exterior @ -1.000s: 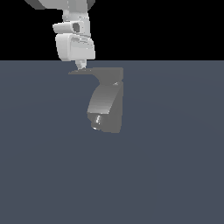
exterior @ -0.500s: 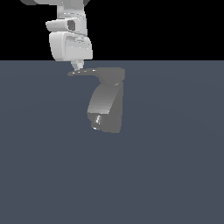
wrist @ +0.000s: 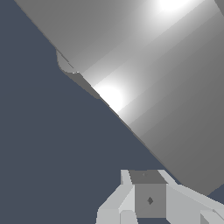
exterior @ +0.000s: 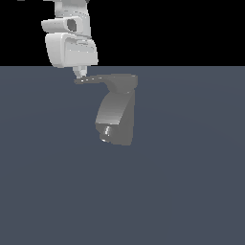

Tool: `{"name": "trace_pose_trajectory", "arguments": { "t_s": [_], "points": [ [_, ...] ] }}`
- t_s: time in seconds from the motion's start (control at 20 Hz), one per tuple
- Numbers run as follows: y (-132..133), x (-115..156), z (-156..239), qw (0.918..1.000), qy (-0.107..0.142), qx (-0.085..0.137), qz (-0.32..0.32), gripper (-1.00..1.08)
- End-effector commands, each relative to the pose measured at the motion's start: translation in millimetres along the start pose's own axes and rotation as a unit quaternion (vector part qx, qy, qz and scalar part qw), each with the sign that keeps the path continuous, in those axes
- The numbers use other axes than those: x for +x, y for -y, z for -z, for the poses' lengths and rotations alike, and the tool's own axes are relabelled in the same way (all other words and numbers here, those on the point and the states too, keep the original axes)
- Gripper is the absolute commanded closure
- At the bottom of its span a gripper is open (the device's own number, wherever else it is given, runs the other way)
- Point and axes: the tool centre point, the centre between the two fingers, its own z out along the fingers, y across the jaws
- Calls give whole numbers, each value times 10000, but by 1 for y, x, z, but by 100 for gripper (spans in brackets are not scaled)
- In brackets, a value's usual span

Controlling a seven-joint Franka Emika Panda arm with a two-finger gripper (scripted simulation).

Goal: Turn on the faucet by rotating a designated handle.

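Exterior view: arm cut off by top edge; gripper [exterior: 80, 72] fingertips too small, jaw state unreadable. Wrist view: handle [wrist: 148, 74] cropped by top and right edges; both fingers [wrist: 148, 199] cut by bottom edge.

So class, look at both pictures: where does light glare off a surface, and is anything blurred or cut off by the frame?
Exterior view: a small bright glint at the nozzle of the faucet; the gripper sits at the tip of the handle, edges crisp, arm cropped at the top. Wrist view: two bright glare patches on a broad grey surface filling much of the frame and cropped by it; no blur.
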Motion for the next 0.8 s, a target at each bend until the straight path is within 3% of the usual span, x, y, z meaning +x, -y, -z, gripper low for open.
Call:
{"name": "trace_pose_trajectory", "arguments": {
  "t_s": [0.0,0.75],
  "points": [
    [-5,5,0,9998,-6,-6,-189,108],
    [-44,33,0,9998,-6,-14,-174,108]
  ]
}}
